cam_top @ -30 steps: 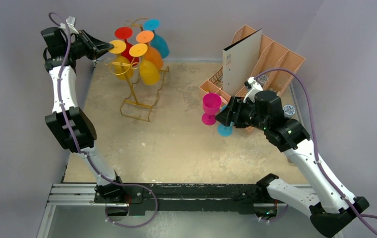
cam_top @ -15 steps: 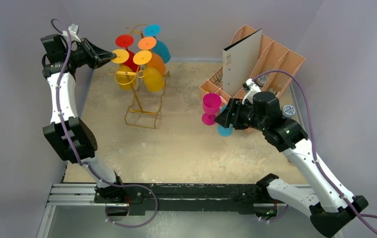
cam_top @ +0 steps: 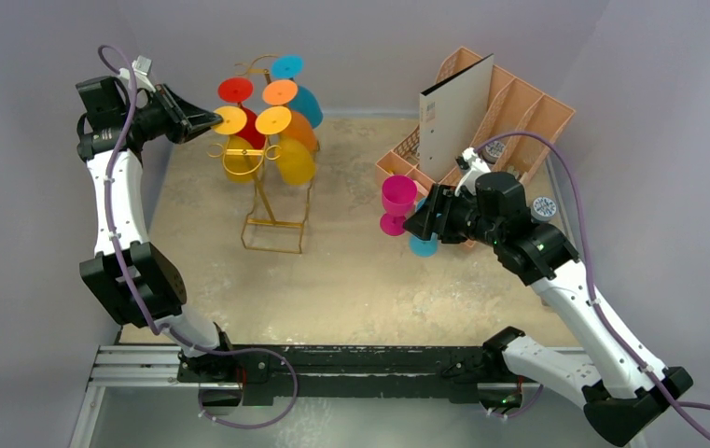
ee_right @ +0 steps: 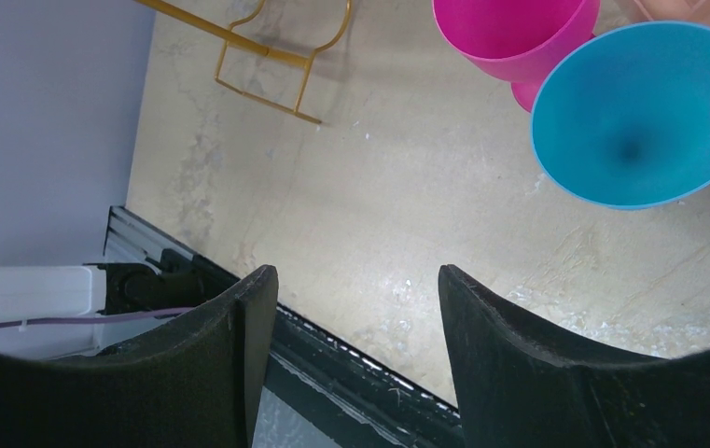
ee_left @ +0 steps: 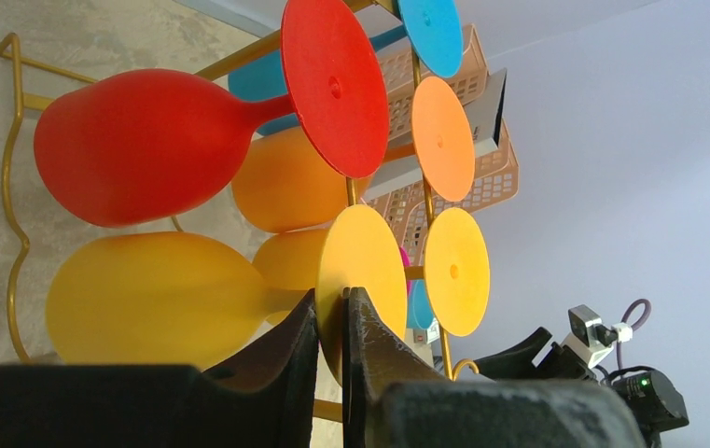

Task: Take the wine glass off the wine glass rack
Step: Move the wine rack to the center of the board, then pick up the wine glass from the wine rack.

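The gold wine glass rack [cam_top: 272, 203] stands at the back left and holds several coloured glasses upside down. My left gripper [cam_top: 219, 119] is shut on the round foot [ee_left: 362, 271] of a yellow wine glass [cam_top: 241, 159]. That glass's bowl [ee_left: 146, 299] still lies among the rack's arms, below a red glass [ee_left: 136, 145]. My right gripper [ee_right: 351, 275] is open and holds nothing. It hovers just right of a magenta glass [cam_top: 397, 201] and a blue glass [cam_top: 423, 245], both standing upright on the table.
A peach slotted organiser [cam_top: 528, 117] with a white binder [cam_top: 453, 121] in it stands at the back right, behind the right arm. Orange, blue and another yellow glass hang on the rack. The rack's wire base [ee_right: 267, 51] rests on the beige table.
The left gripper, still shut on the yellow foot, has moved nearer and slightly right. The whole rack has shifted right and nearer with it. The right arm has not moved.
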{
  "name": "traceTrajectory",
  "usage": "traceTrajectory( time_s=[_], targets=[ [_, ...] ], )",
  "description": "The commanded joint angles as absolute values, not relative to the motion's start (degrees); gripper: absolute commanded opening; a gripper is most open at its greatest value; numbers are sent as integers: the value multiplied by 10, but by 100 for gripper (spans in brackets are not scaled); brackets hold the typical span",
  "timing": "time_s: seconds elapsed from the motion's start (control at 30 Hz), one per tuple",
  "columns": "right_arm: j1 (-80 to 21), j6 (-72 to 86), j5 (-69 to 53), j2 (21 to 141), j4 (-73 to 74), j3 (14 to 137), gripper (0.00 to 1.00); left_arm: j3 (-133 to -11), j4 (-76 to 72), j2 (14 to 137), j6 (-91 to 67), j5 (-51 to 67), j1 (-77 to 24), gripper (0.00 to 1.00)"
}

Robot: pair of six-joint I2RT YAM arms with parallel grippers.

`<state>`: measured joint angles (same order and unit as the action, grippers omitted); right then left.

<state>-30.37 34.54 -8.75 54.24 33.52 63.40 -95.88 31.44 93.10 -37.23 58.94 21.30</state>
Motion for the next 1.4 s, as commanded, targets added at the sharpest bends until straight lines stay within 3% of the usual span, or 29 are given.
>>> traceTrajectory(
  time_s=[0.0,0.37,0.77,1.37],
  targets=[
    [-304,350,-98,544,319,635,66,-964,325,925,-342,574,213,13],
    [-304,350,-97,544,320,635,66,-985,311,930,-346,560,214,20],
    [-304,353,-99,549,320,635,67,-983,307,914,-334,531,214,3],
    [-304,355,-98,546,333,639,67,-910,142,893,-502,595,229,0]
  ],
)
